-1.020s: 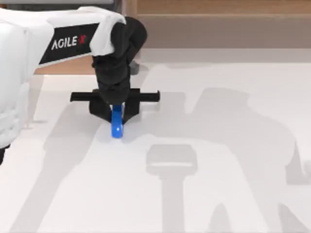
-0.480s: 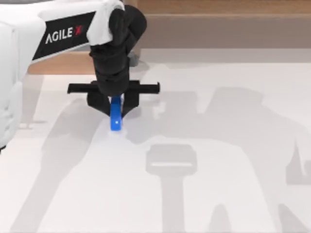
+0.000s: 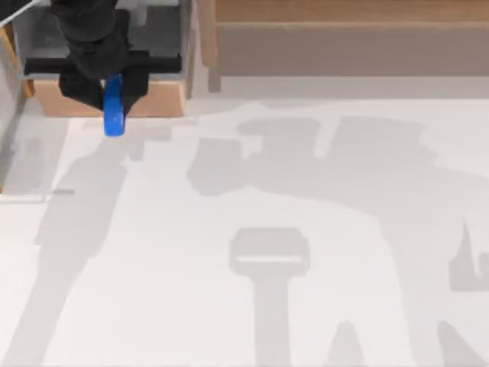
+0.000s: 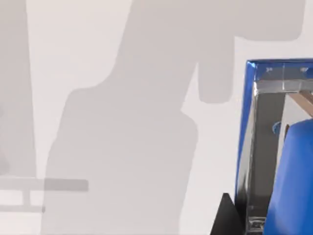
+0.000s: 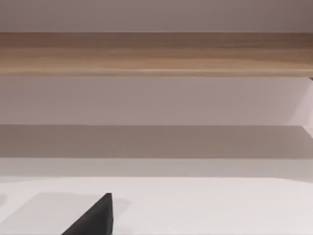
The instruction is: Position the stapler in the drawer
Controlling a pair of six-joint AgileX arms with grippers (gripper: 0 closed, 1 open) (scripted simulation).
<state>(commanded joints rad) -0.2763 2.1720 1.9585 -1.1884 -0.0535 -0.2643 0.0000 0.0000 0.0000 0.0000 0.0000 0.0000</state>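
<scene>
My left gripper [image 3: 111,93] is at the table's far left, shut on the bright-blue stapler [image 3: 114,116]. The stapler hangs between the black fingers, its free end pointing toward the table's front. The gripper is over the front edge of the drawer [image 3: 162,99], whose tan front panel and grey inner wall [image 3: 165,37] show around it. Up close in the left wrist view, the stapler [image 4: 296,196] appears beside one black fingertip [image 4: 226,221]. A dark part of my right gripper [image 5: 96,219] shows in the right wrist view.
The long brown wooden shelf unit [image 3: 344,34] runs along the back of the table and also appears as the shelf unit [image 5: 156,54] ahead of the right wrist. The white tabletop [image 3: 252,199] carries only the arms' shadows.
My left gripper has carried the stapler away from the table's left middle, back and to the left, and now holds it over the drawer's front edge.
</scene>
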